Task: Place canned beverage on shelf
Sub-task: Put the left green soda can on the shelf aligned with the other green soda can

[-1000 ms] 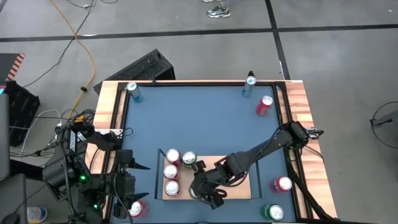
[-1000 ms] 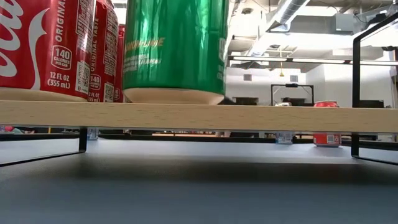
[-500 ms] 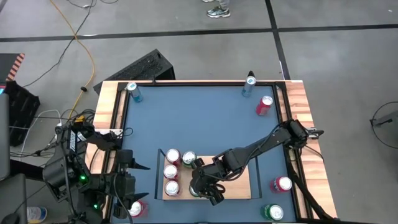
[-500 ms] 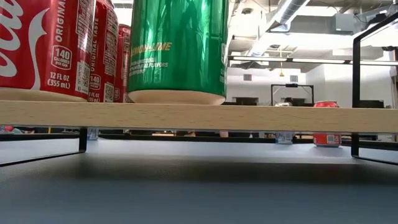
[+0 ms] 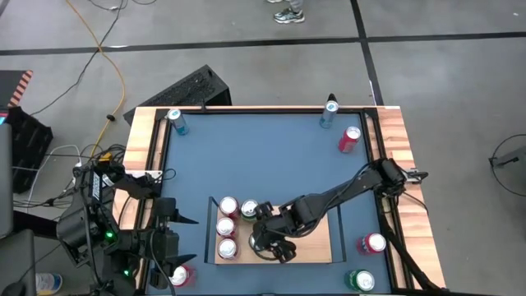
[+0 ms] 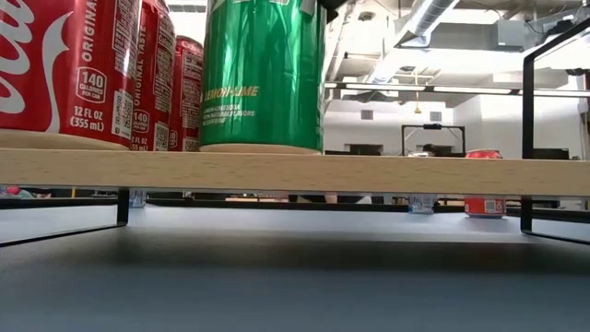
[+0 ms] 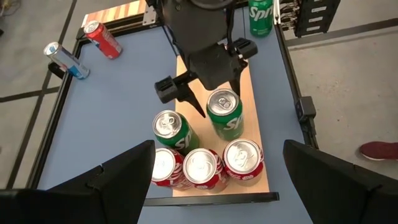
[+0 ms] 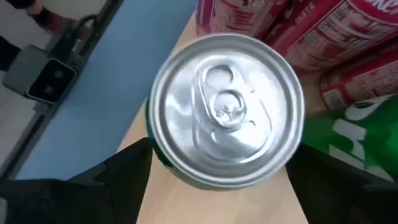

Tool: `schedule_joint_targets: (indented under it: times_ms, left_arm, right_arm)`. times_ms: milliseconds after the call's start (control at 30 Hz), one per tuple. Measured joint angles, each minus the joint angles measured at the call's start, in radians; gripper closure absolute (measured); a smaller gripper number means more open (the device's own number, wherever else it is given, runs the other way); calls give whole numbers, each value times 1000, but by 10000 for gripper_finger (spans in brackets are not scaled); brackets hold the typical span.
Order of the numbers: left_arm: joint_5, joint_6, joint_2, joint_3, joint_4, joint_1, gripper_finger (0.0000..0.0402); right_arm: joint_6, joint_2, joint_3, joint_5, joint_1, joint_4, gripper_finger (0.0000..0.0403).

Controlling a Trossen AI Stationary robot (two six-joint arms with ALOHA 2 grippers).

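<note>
Green Sprite can (image 7: 225,114) standing upright on the light-wood shelf (image 7: 250,99), just beside a second green can (image 7: 172,129) and three red cans (image 7: 202,167). Right gripper (image 7: 200,94) right above it, fingers spread wide either side, not gripping. Left gripper (image 5: 171,220) parked wide open at the table's near-left edge.

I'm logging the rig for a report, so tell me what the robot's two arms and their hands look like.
Both arms are black and built of jointed segments. The right arm is slim, with a bulkier block at the wrist, ending in the right hand, which has two tapering black fingers. The left arm shows loose black cabling and small green lights; the left hand has two broad matte black fingers.
</note>
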Motion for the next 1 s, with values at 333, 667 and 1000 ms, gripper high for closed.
schedule_joint_targets:
  times_ms: [333, 667, 1000]
  left_arm:
    - [-1, 0, 0, 0, 0, 0, 62]
    - [-1, -9, 0, 0, 0, -2, 62]
    - [-132, -57, 0, 0, 0, -54, 62]
  right_arm:
    - [196, 0, 22, -5, 13, -89, 67]
    - [396, -5, 188, 78, 74, -321, 74]
    - [741, -2, 191, 420, 245, -235, 108]
